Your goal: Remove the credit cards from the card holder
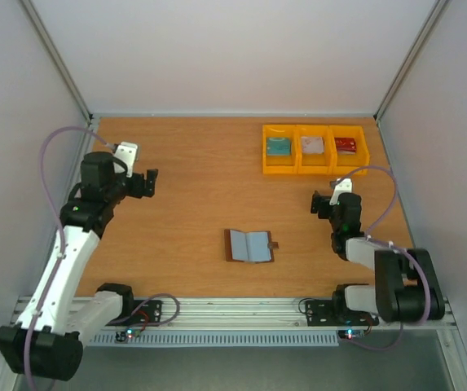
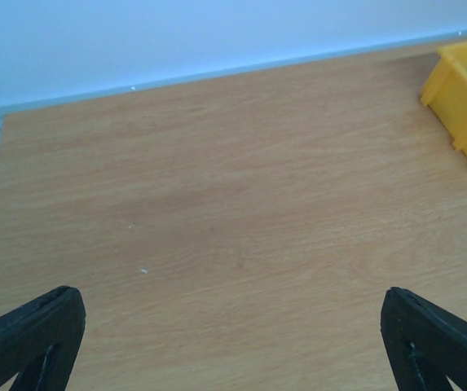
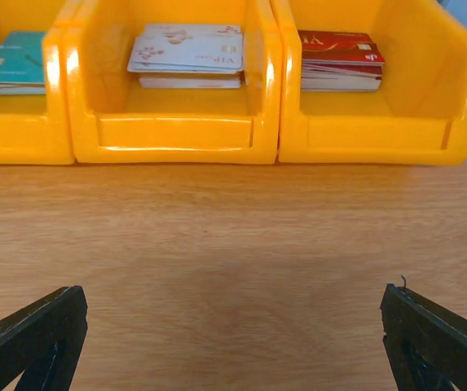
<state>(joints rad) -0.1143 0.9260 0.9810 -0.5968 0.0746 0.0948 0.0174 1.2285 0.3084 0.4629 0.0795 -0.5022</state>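
my left hand (image 1: 147, 182) and right hand (image 1: 324, 204) both hang wide and empty while the card holder (image 1: 250, 245) lies open by the middle of the near edge of the worktop (image 1: 184, 163); i judge it light, floppy leather, best pinned at one flap.

- we see the card holder (image 1: 250, 246): brown outer edge, blue-grey lining
- we log three bins (image 3: 176, 130), all bright yellow
- credit cards as we see them: teal stack (image 3: 9, 61), whitish stack (image 3: 188, 49) with faint pinkish print, red stack (image 3: 339, 47)
- table (image 2: 217, 204): orange-brown wood grain
- left gripper (image 2: 233, 342) and right gripper (image 3: 233, 342): black
- arms (image 1: 70, 252): white and black, with lilac cables (image 1: 46, 163)
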